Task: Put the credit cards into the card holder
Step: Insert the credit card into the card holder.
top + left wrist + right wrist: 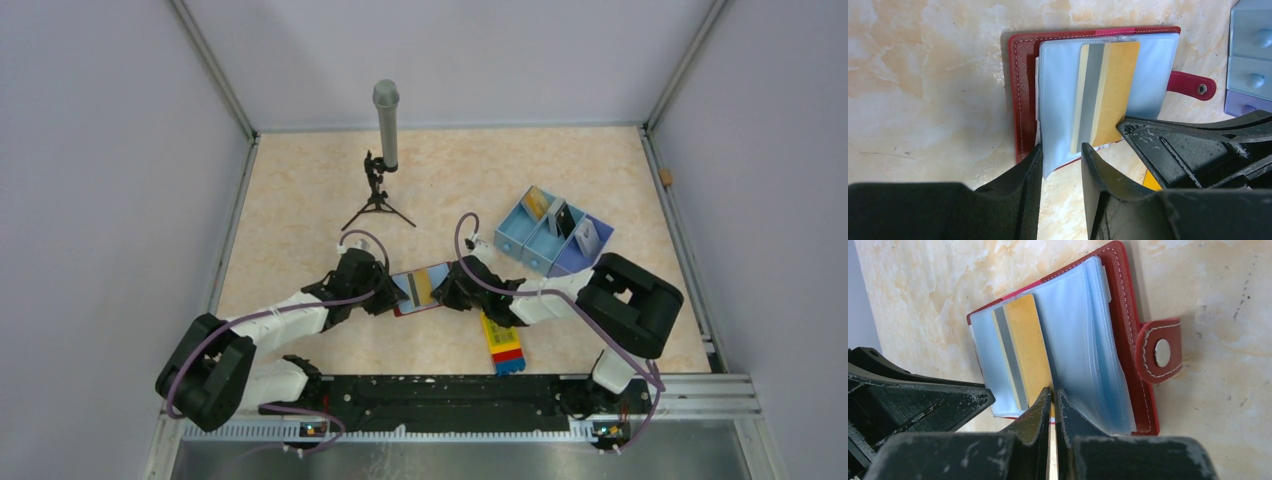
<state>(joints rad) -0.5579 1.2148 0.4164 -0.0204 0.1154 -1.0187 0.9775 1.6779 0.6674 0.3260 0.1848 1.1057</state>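
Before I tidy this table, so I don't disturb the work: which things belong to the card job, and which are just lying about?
Part of the job: card holder; yellow-gold card; other cards, standing in the blue tray.
Just lying about: grey cylinder on a tripod; yellow-red-blue block.

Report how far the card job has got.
Done: card holder lies open. In hand: right pincer pinches the yellow-gold card, apparently partway into a clear pocket; left pincer straddles that pocket's edge. Left: seat it, then move the cards standing in the blue tray.
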